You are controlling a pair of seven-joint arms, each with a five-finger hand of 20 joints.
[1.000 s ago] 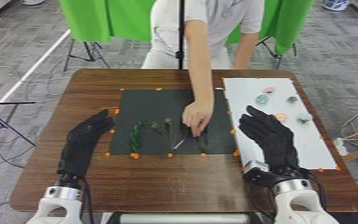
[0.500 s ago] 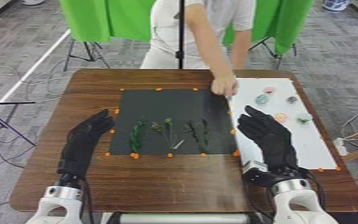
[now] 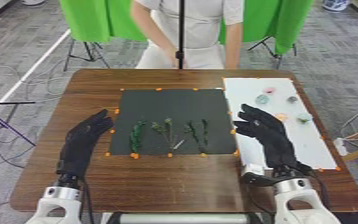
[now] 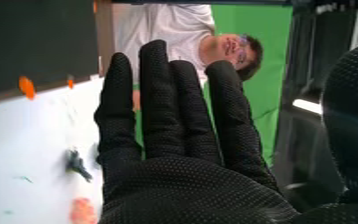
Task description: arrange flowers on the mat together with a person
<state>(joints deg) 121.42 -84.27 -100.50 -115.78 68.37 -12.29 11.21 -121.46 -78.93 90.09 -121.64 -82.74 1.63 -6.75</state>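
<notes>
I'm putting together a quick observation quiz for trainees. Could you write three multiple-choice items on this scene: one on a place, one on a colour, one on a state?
1. Where do the green stems lie?
A. On the white sheet
B. On the dark mat
C. On the floor

2. What colour are the small marks round the mat's edges?
A. Blue
B. Yellow
C. Orange

3. How is the robot's right hand?
A. Open, holding nothing
B. Clenched in a fist
C. Curled round a stem

Right letters:
1: B, the stems lie spread along the mat's near half.
2: C, the marks show bright orange against the wood.
3: A, its fingers are extended with nothing in them.
</notes>
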